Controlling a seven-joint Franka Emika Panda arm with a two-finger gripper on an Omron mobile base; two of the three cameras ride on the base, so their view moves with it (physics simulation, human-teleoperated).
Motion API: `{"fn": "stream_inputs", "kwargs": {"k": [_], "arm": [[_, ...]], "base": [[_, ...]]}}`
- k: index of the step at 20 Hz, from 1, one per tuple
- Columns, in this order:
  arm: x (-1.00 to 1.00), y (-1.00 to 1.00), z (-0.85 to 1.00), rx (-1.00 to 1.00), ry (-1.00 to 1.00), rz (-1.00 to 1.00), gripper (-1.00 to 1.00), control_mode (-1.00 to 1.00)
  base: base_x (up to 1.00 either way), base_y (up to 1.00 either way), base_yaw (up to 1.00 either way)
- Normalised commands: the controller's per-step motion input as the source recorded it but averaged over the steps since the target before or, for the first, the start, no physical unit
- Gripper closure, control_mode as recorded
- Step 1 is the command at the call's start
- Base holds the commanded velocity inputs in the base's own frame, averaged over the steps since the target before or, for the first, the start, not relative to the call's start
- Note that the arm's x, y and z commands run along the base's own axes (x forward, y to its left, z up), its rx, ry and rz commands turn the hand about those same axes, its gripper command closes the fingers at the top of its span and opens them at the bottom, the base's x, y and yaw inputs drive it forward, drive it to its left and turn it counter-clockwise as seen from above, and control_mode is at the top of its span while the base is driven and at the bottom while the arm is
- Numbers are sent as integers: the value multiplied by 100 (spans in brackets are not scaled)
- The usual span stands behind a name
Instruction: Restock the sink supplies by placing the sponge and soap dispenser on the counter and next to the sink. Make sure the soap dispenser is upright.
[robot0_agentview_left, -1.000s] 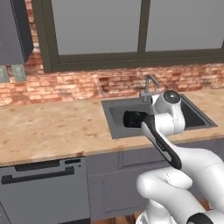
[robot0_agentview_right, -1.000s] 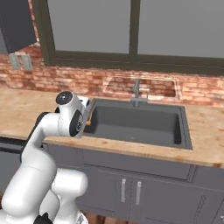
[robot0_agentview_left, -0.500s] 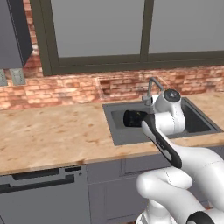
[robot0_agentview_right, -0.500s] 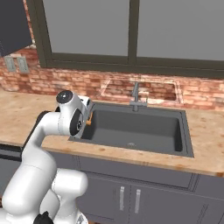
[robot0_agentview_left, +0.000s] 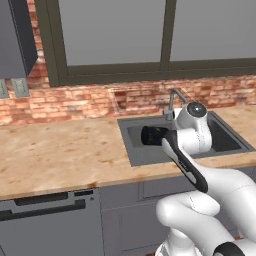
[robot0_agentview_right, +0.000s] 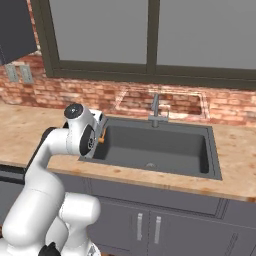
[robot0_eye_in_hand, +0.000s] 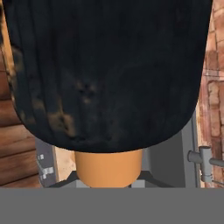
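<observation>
Soap dispenser (robot0_eye_in_hand: 109, 74) sits right up against the wrist camera, its black rounded part huge and dark, its orange-brown tapered part (robot0_eye_in_hand: 108, 168) pointing down toward the bottom of that view. The hand (robot0_agentview_right: 100, 137) is closed tight on it; from the right base camera a small orange bit of the bottle pokes out beside the white wrist, over the left rim of the sink (robot0_agentview_right: 155, 150).

From the left base camera the arm folds up from the lower right, and its dark end (robot0_agentview_left: 152, 135) hangs over the left part of the basin (robot0_agentview_left: 145, 150), level with the rim. The fingertips themselves are too hidden to make out there.

The sink is a dark grey rectangle set into the tan wood-grain surface (robot0_agentview_left: 60, 150), which runs wide to the left and continues on the right side of the basin (robot0_agentview_right: 235, 150). A thin grey faucet (robot0_agentview_right: 156, 111) stands at the back edge of the sink, in front of the red brick wall (robot0_agentview_left: 75, 105). Behind the bottle in the hand camera, a strip of brick and a piece of the faucet (robot0_eye_in_hand: 203, 162) show at the right edge.

Dark grey cabinets (robot0_agentview_right: 150, 220) sit below the surface, and a dark-framed window (robot0_agentview_left: 115, 40) runs above the brick.
</observation>
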Motion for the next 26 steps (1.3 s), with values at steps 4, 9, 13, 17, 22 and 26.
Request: {"fn": "stream_inputs", "kwargs": {"k": [4,9,13,17,22,26], "arm": [[0,0,0,0,0,0,100,100],[77,25,2,-4,16,0,100,-100],[100,56,14,-14,20,3,100,-100],[91,54,5,-21,11,12,100,-100],[51,46,0,-22,1,11,100,-100],[15,62,0,-25,0,2,100,-100]], "base": [[16,0,0],[0,0,0],[0,0,0],[0,0,0],[0,0,0],[0,0,0]]}}
